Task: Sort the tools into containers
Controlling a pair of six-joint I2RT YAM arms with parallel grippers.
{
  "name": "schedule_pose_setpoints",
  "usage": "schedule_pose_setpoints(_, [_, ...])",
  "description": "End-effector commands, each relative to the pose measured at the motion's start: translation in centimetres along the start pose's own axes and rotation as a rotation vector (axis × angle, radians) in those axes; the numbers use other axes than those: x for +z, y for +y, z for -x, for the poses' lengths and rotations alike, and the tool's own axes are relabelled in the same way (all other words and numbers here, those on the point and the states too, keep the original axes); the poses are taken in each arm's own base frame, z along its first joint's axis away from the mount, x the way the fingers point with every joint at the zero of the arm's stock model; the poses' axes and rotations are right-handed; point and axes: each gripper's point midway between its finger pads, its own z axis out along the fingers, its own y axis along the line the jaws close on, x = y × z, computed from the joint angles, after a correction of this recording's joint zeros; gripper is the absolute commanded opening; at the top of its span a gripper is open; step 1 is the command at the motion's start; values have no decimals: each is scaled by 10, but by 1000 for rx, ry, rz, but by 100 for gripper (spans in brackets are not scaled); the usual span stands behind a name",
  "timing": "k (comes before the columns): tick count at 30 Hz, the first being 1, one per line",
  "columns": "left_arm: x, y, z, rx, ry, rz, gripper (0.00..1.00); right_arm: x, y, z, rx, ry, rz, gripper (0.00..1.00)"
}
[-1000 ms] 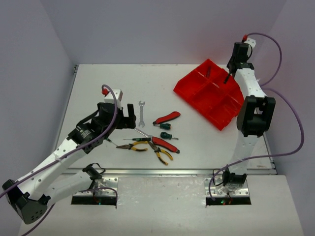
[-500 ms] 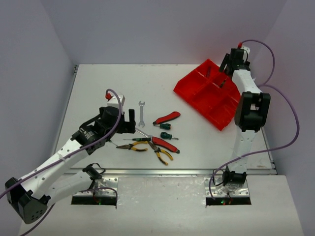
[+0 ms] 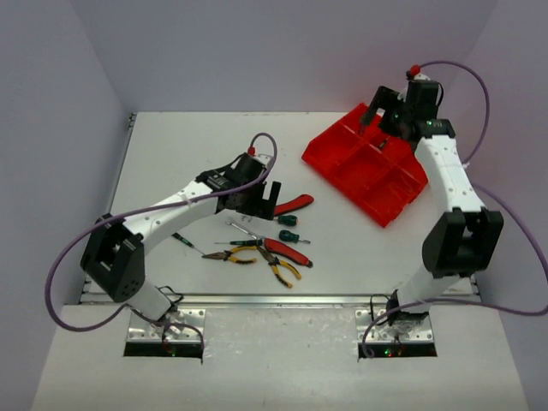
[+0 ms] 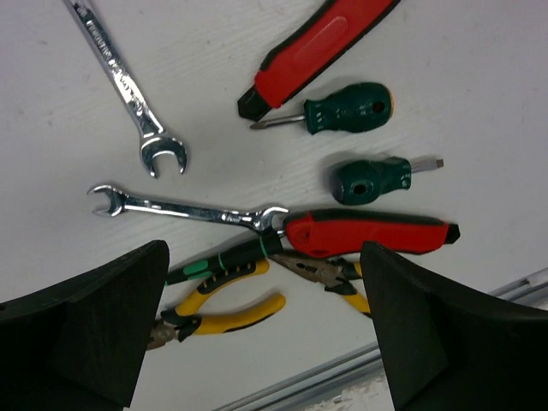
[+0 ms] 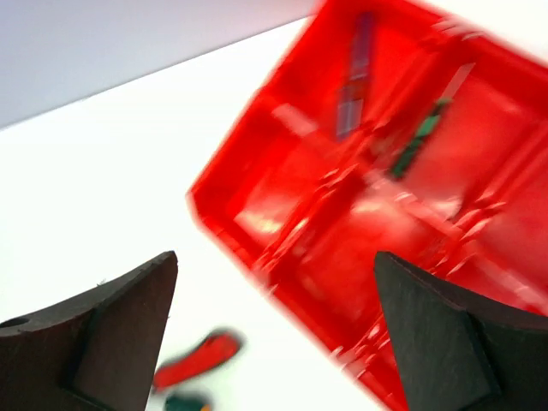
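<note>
Left wrist view: my left end effector [image 4: 261,274] hangs wide open over the loose tools [image 4: 342,231] on the desk [image 4: 488,111].
A silver wrench [image 4: 190,210] lies just ahead, its length running finger to finger, so I judge a wrist turn is needed. My right end effector [image 3: 383,110], wide and empty, hovers over the red tray [image 3: 342,163], well apart.

A: Right wrist view's smeared: what's in the red tray [image 5: 291,214]?
B: A dark strip [image 5: 355,73] and something green [image 5: 419,137], too blurred to name.
A: Left wrist?
B: A red handle [image 4: 330,43] and a wrench [image 4: 120,77] run off the top; the left end effector [image 4: 264,248] covers part of the yellow pliers [image 4: 227,306].
</note>
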Motion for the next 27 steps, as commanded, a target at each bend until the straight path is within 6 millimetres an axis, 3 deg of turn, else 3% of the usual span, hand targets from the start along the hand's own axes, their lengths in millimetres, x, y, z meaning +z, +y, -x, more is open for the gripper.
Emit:
schedule_pose_setpoints(1, [7, -12, 20, -54, 12, 15, 92, -56, 59, -56, -84, 61, 224, 96])
schedule_pose_setpoints(3, [10, 2, 27, -178, -30, 128, 95, -80, 67, -84, -99, 62, 274, 96])
schedule_pose_setpoints(6, [15, 23, 26, -345, -72, 277, 96, -97, 61, -115, -83, 78, 311, 96])
schedule_pose_setpoints(10, [19, 31, 15, -561, -74, 375, 96, -119, 55, -125, -89, 46, 323, 96])
schedule_pose_setpoints(14, [23, 20, 21, -412, -67, 293, 95, -137, 50, -131, -123, 38, 324, 97])
schedule_pose_setpoints(16, [7, 46, 25, -498, -138, 450, 96, -142, 49, -133, -138, 40, 332, 98])
schedule_pose_setpoints(19, [-26, 82, 4, -747, -203, 633, 100, -150, 49, -136, -145, 29, 348, 98])
schedule_pose_setpoints(21, [-32, 115, -12, -930, -206, 695, 100, -155, 51, -139, -145, 28, 373, 98])
schedule_pose_setpoints(22, [-36, 119, -10, -962, -221, 688, 100, -155, 52, -141, -145, 30, 377, 98])
schedule_pose_setpoints(27, [-32, 192, -50, -1192, -149, 756, 100, -161, 57, -147, -154, 42, 424, 98])
